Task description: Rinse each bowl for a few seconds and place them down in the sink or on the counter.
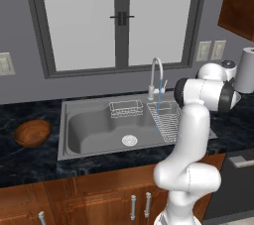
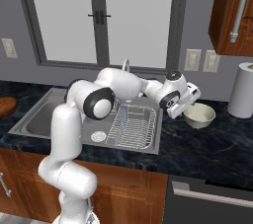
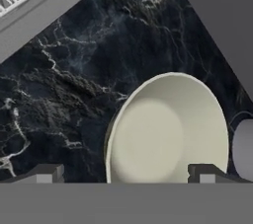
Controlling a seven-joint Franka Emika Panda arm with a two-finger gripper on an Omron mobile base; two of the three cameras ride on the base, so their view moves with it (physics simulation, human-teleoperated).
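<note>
Counter: a black marble-look worktop point(image 2: 217, 151) with pale veins runs left to right above brown wooden cabinets, below a tall window.
Sink: a wide grey steel rectangular basin point(image 1: 94, 127) is set into the worktop, with a round drain, a wire rack at its right side and a curved chrome faucet point(image 1: 157, 73) at the far edge. A thin blue stream appears to fall from the faucet.
Arm: the white robot arm reaches out to the right, past the right edge of the basin, over the bare worktop.
Paper towel: a white paper-towel roll point(image 2: 242, 91) stands at the far right, well apart from the basin.
Wooden bowl: a glossy reddish-brown round wooden bowl point(image 1: 32, 133) sits upright on the worktop left of the basin, well apart from the arm.
Cream bowl: a pale cream-greenish round bowl point(image 2: 199, 116) sits upright on the worktop right of the basin, near the paper-towel roll.
Gripper: the two-finger gripper point(image 2: 190, 100) hangs just above the left rim of the cream bowl, its fingers spread wide and holding nothing.
Key relation: the cream bowl lies directly below and slightly to the right of the fingertips; in the hand view its rim spans the gap between the two tips point(image 3: 128, 172). The bowl is round, so no axis matters; a short drop should put one finger inside the rim and one outside.
</note>
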